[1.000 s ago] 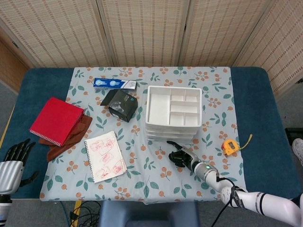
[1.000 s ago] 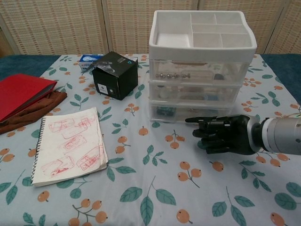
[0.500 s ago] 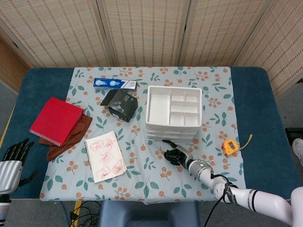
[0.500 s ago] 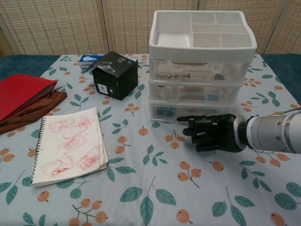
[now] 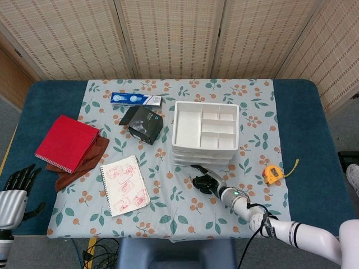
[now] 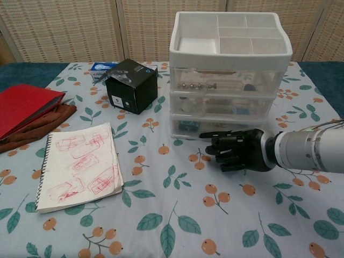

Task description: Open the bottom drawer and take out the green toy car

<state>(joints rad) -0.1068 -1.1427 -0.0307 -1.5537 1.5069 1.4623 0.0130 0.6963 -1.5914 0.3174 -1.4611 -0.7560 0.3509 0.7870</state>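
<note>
We are at the reaching step: our right hand (image 6: 239, 151), fingers curled and grasping nothing, sits low on the counter (image 6: 161, 215) just before the bottom drawer (image 6: 226, 128) of the white drawer unit (image 6: 231, 48), which is not yet open; next we judge the fingers must hook the drawer's front and draw it toward the counter's near edge. The green toy car can be made out through the drawer's cloudy front. Our left hand (image 5: 15, 193) hangs empty, fingers apart, off the counter's near left corner.
</note>
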